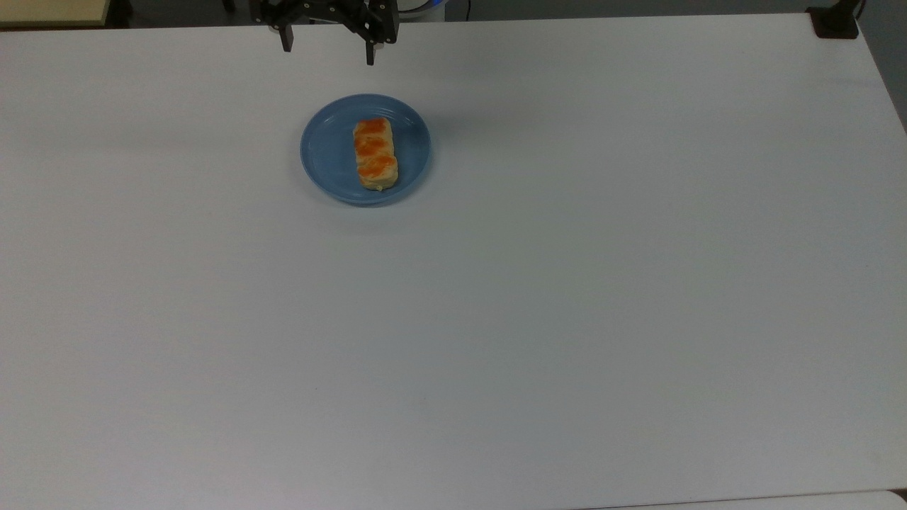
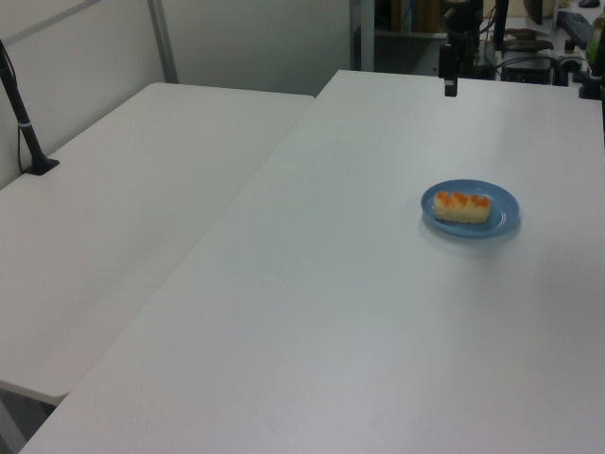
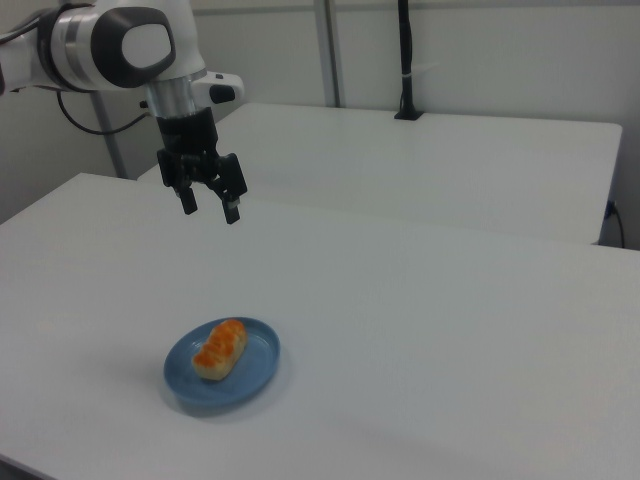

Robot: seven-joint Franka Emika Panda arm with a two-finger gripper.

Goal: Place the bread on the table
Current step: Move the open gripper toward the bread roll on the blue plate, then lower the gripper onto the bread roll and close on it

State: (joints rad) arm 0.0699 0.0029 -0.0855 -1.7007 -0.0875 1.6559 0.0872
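Observation:
The bread (image 1: 375,154) is a small pale-tan loaf with three orange-brown bumps, lying on a round blue plate (image 1: 327,152) on the white table (image 1: 567,283). It also shows as the bread (image 2: 461,206) and the bread (image 3: 220,348) in the side views. My gripper (image 1: 327,49) hangs open and empty above the table's far edge, beyond the plate in the top view. In the right view the gripper (image 3: 210,208) is well above the table, up and behind the plate (image 3: 248,378). In the left view a finger (image 2: 451,83) hangs far behind the plate (image 2: 503,210).
A second white table (image 2: 142,218) adjoins on the left view's left, with a black post (image 2: 24,123) clamped at its edge. A black clamp (image 1: 835,25) sits at the top view's upper right corner. The arm (image 3: 110,45) reaches in from the right view's upper left.

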